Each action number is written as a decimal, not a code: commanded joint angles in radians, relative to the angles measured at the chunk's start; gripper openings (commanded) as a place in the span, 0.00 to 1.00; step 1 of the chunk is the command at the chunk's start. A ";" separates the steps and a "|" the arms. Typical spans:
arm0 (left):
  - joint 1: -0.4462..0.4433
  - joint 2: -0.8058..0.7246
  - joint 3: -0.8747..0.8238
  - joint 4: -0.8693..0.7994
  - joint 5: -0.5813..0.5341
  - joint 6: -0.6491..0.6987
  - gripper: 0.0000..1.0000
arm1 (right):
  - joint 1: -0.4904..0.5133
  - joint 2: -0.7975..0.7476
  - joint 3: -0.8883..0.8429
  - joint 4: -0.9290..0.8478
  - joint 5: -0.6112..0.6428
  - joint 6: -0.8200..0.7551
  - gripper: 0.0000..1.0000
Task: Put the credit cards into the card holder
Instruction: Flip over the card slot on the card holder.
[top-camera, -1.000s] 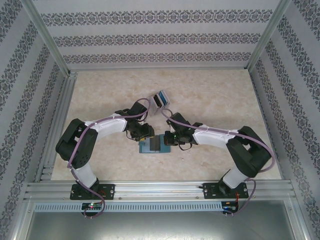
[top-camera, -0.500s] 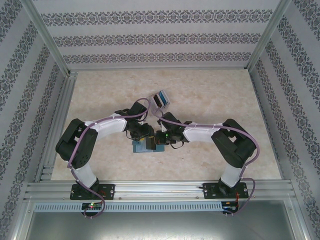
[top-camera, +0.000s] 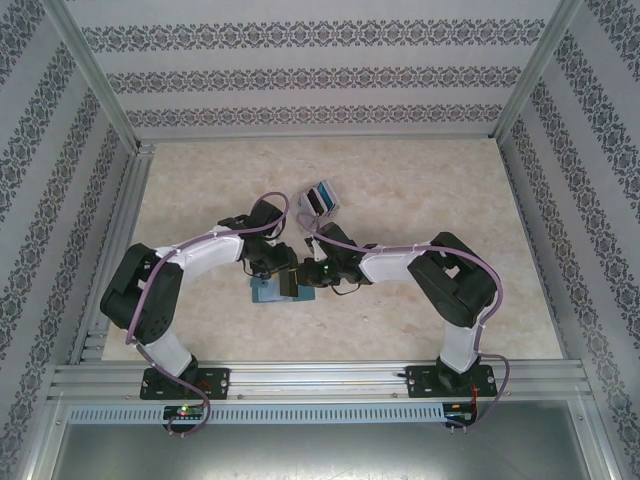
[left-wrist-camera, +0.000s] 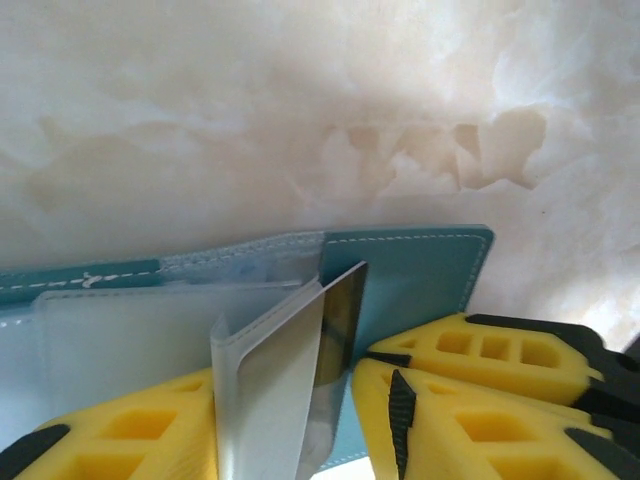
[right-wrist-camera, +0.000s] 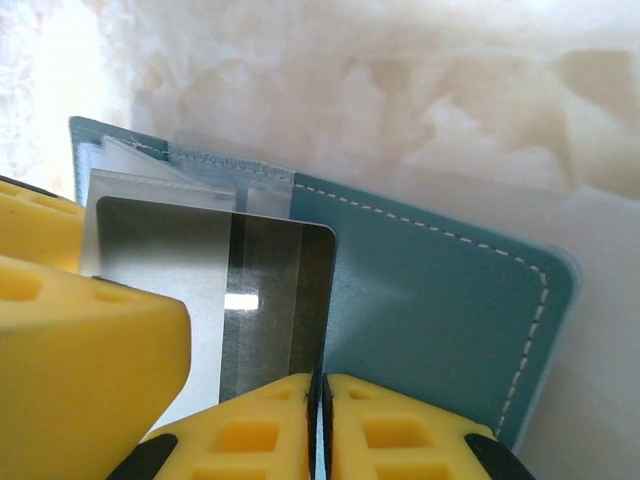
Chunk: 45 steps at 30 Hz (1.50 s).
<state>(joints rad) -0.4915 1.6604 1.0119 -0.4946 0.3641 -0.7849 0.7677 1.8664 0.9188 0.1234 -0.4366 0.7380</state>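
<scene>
One dark card (right-wrist-camera: 282, 300) sits partly sleeved in the card holder (right-wrist-camera: 430, 300), right gripper (right-wrist-camera: 320, 420) clenched behind it, left gripper (left-wrist-camera: 285, 405) grip unclear to me; other credit cards (top-camera: 321, 197) wait at one o'clock.

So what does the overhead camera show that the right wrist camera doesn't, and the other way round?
Overhead: the left arm and right arm bent inward over the table, plus a small clear box of cards beyond them. Right wrist: close detail, a dark card partly under a clear sleeve, and white stitching along the card holder. Shared: the teal card holder and the right end effector, its jaws nearly together, at the holder.
</scene>
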 joint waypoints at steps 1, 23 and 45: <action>0.016 -0.056 -0.005 -0.002 0.048 0.025 0.46 | 0.041 0.083 -0.006 -0.053 0.005 0.000 0.15; 0.121 -0.085 -0.098 0.060 0.116 0.032 0.46 | 0.085 0.237 0.101 -0.148 0.071 -0.035 0.26; 0.081 -0.027 -0.131 0.124 0.152 0.000 0.46 | 0.091 0.200 0.119 -0.162 0.079 0.003 0.10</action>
<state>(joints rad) -0.3656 1.5963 0.8856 -0.3351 0.4664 -0.8108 0.8425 1.9980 1.0863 0.1162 -0.4160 0.7357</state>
